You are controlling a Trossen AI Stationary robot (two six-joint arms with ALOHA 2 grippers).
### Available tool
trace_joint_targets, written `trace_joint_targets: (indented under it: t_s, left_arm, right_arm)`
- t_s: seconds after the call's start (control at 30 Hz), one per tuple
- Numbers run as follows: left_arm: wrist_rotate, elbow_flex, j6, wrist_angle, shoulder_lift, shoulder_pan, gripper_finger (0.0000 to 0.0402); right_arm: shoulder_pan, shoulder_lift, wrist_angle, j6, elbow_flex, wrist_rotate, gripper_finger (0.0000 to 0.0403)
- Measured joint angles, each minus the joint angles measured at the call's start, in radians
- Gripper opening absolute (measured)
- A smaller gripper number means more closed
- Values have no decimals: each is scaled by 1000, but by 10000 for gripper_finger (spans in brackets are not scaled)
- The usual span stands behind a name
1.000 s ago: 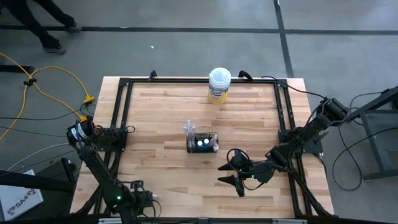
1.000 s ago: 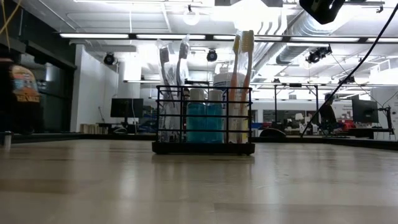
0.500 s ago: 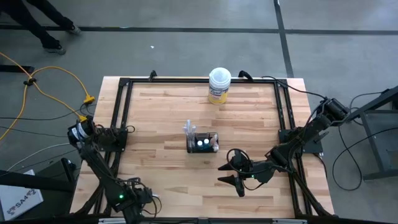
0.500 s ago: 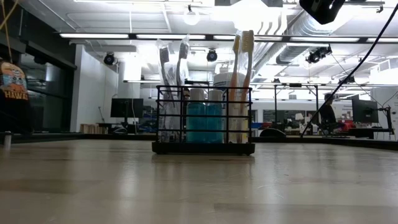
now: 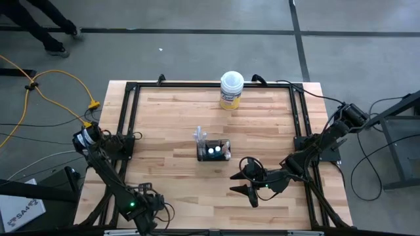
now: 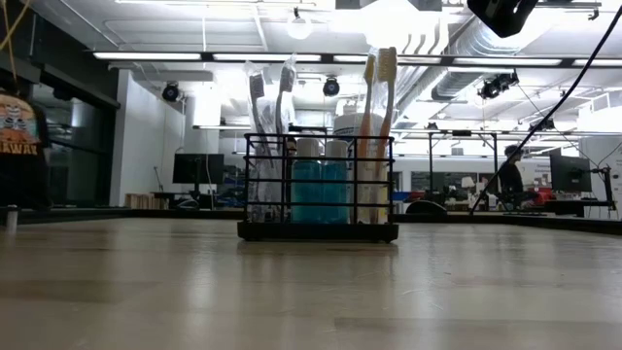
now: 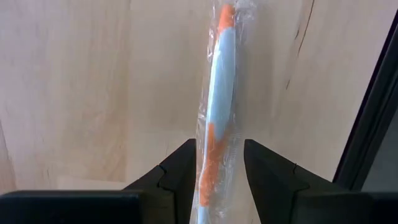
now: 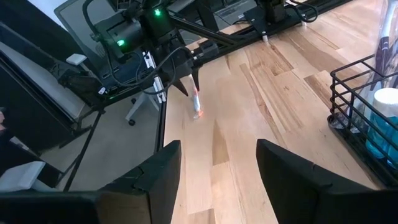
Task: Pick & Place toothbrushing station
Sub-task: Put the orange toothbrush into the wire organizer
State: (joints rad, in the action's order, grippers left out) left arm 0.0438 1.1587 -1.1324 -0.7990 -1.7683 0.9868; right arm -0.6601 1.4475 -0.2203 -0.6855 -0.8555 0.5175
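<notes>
The black wire-mesh holder point(image 5: 214, 150) stands on its base at the table's middle. It holds slim pale toothbrushes point(image 6: 379, 126) and two teal white-capped tubes point(image 6: 321, 185), and it also shows in the right wrist view point(image 8: 367, 112). My left gripper point(image 5: 165, 211) is at the table's near left corner, part open over a plastic-wrapped pale blue and orange toothbrush point(image 7: 217, 93). My right gripper point(image 5: 237, 183) is open and empty, near and right of the holder. My left gripper has its two fingers apart over the wrapped toothbrush at an orange-marked stretch point(image 7: 210, 163). The toothbrush lies on the table below the fingertips. In the right wrist view the fingers point(image 8: 194, 76) slant down and the toothbrush point(image 8: 197, 104) lies on the table below them.
A white-lidded yellow round tub point(image 5: 231, 90) stands at the table's far edge. A black frame point(image 5: 131, 118) runs around the tabletop. Bare wood lies between the holder and the left gripper. A person point(image 6: 19, 146) stands in the room beyond the table.
My left gripper has shifted a little toward the table's far edge. My right gripper and the holder have kept still.
</notes>
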Motion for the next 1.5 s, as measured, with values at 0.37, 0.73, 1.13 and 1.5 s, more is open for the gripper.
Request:
trace_joint_targets:
  t_s: [0.37, 0.73, 1.13, 1.5]
  left_arm:
    - [72, 0, -27, 12, 0, 39, 129]
    - [95, -2, -35, 18, -24, 51, 129]
    - [46, 0, -43, 19, -73, 52, 129]
    - [43, -1, -46, 21, -75, 53, 122]
  right_arm:
    - [0, 0, 0, 2, 0, 0, 201]
    - [-1, 0, 0, 1, 0, -1, 201]
    - [-1, 0, -1, 1, 0, -23, 201]
    - [-1, 0, -1, 1, 0, -23, 201]
